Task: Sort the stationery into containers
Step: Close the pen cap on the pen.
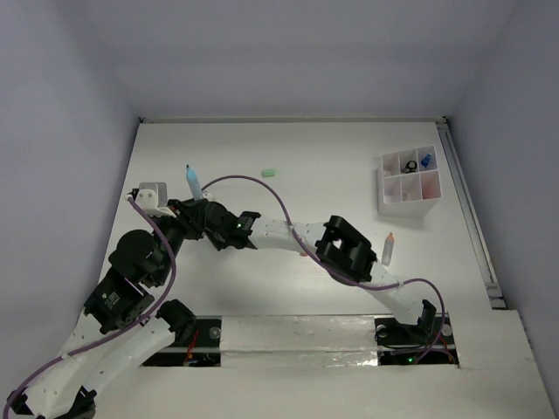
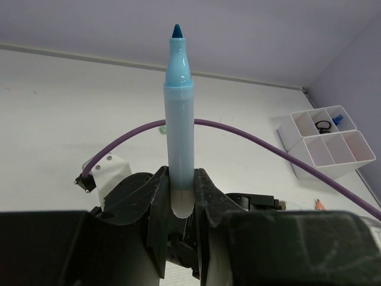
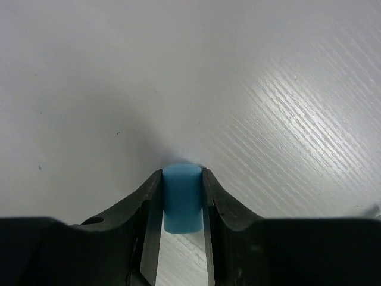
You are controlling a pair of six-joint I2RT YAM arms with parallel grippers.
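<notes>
My left gripper (image 2: 181, 179) is shut on the lower end of a light blue marker (image 2: 180, 119), which stands upright with its dark blue tip bare. In the top view the marker (image 1: 191, 183) sticks out of the left gripper (image 1: 194, 204) at the table's left. My right gripper (image 3: 181, 176) is shut on a short blue cap (image 3: 181, 196), close above the white tabletop. The right arm reaches across to the left gripper. The white divided tray (image 1: 406, 207) stands at the far right and holds a black ring (image 1: 409, 166) and a blue clip (image 1: 426, 161). It also shows in the left wrist view (image 2: 333, 167).
A mint item (image 1: 271, 172) lies at the back middle. A pale pen with an orange end (image 1: 388, 250) lies right of the right arm's elbow. A small orange item (image 1: 302, 254) lies under the right arm. A purple cable (image 2: 250, 134) arcs across the left wrist view.
</notes>
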